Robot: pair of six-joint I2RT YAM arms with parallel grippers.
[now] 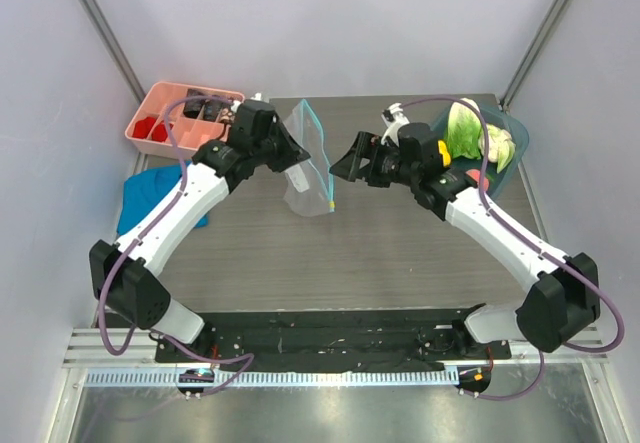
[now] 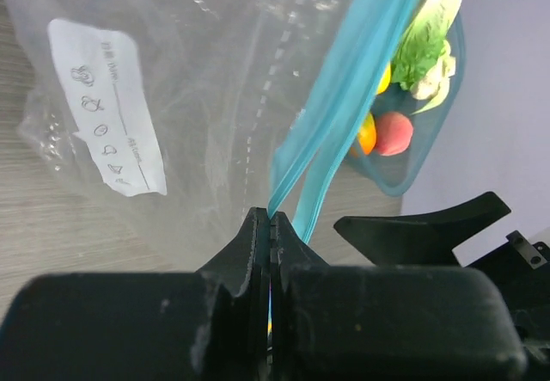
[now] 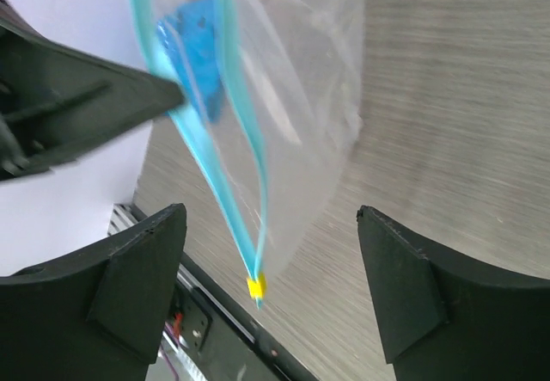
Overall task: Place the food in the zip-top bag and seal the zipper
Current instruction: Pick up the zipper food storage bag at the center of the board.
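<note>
Left gripper (image 2: pixel 269 226), filling the bottom of its own wrist view, is pressed together on one side of the bag's mouth, partway along the zipper (image 2: pixel 344 97), whose two light-blue strips are apart at the jaws and come together as they run up and away, so the mouth stands partly open. In the top view that gripper sits left of centre and holds the zip-top bag (image 1: pixel 308 178) upright off the table (image 1: pixel 400 253); the mouth edge runs from the upper middle of the frame down toward the centre, roughly along the picture's vertical. No food shows inside the bag

Just right of it, the right gripper (image 1: pixel 345 163) faces the bag's open edge with its jaws spread wide and nothing between them but air; in its wrist view the far end of the zipper, tipped by a small yellow tab (image 3: pixel 255 287), hangs between the two fingers without touching either

Farther right, in the upper right of the frame, the teal bowl (image 1: pixel 518 135) holds the cabbage (image 1: pixel 462 128) and the round fruits (image 2: pixel 394 133). By this layout the right arm is the nearer one to the food, and the bag's mouth opens toward that side
</note>
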